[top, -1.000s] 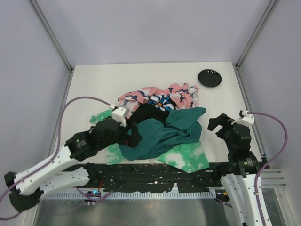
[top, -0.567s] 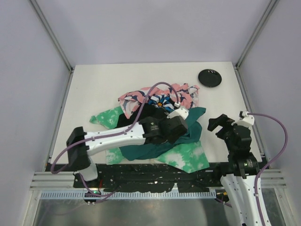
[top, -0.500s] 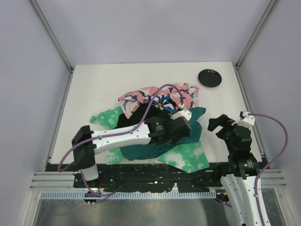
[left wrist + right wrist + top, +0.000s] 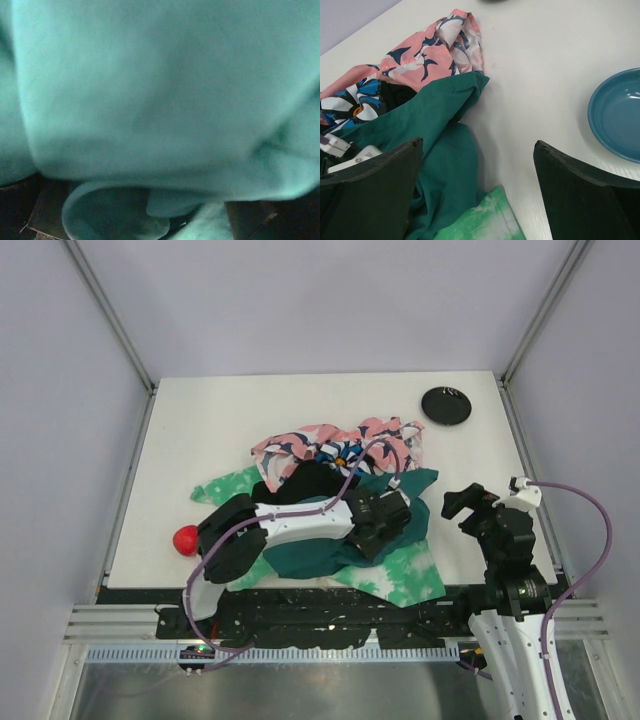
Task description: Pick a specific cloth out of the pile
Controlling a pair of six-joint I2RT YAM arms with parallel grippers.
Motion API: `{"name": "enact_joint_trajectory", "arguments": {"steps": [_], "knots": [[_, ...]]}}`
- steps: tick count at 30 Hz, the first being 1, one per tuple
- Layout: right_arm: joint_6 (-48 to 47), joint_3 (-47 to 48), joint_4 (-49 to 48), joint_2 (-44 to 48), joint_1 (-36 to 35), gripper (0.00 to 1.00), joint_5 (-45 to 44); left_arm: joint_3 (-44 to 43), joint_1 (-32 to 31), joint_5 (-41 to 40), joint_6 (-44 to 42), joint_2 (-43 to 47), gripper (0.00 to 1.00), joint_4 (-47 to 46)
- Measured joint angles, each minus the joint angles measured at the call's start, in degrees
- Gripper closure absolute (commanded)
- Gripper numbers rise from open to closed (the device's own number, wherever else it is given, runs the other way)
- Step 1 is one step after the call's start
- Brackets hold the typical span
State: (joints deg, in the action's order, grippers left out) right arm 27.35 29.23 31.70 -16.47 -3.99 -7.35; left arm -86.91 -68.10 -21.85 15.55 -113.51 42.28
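Nearest you, the right arm (image 4: 505, 535) sits off the right side of the pile (image 4: 225, 490). The right jaws are spread wide with nothing between them. Keep it parked unless the heap needs pinning.

Just past the near edge of the desk (image 4: 150, 530) lies the green-and-white tie-dye cloth (image 4: 400, 575), with the teal cloth (image 4: 310, 555) on top. Your left arm (image 4: 300, 520) reaches across that teal cloth and the left jaws are down in it. The wrist camera shows only blurred teal folds pressed close. The jaws stand wide and, as far as I can judge, nothing is pinched. Don't close here, or you would lift the wrong piece. Rise clear of the teal, shift toward the far left, and come down on bare black fabric. Bite a single raised fold, then draw up slowly so the teal slides off instead of riding along.

The cloth (image 4: 312, 480) you want lies just beyond: a plain, matte black patch in the middle of the pile, soft and crumpled. It is partly under the teal cloth and touches the pink-navy floral cloth (image 4: 300, 445) behind it. No white label shows, so I cannot tell whether this is the labelled one. Look for the label once the cloth is free.

Farthest off, a dark round dish (image 4: 446, 406) sits right beside the pile.
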Motion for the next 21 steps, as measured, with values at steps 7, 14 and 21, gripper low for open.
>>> {"name": "enact_joint_trajectory", "arguments": {"steps": [7,14,21], "knots": [[0.0,-0.2,-0.3,0.1,0.0,0.05,0.6,-8.0,1.2,-1.4,2.6,-9.3,0.24,4.8],[0.0,-0.3,-0.4,1.5,0.0,0.05,0.4,-10.3,1.7,-1.7,7.0,-11.6,1.00,7.0],[0.0,-0.4,-0.4,3.3,0.0,0.05,-1.1,-7.7,2.9,-5.4,11.1,-7.9,1.00,5.9]]}}
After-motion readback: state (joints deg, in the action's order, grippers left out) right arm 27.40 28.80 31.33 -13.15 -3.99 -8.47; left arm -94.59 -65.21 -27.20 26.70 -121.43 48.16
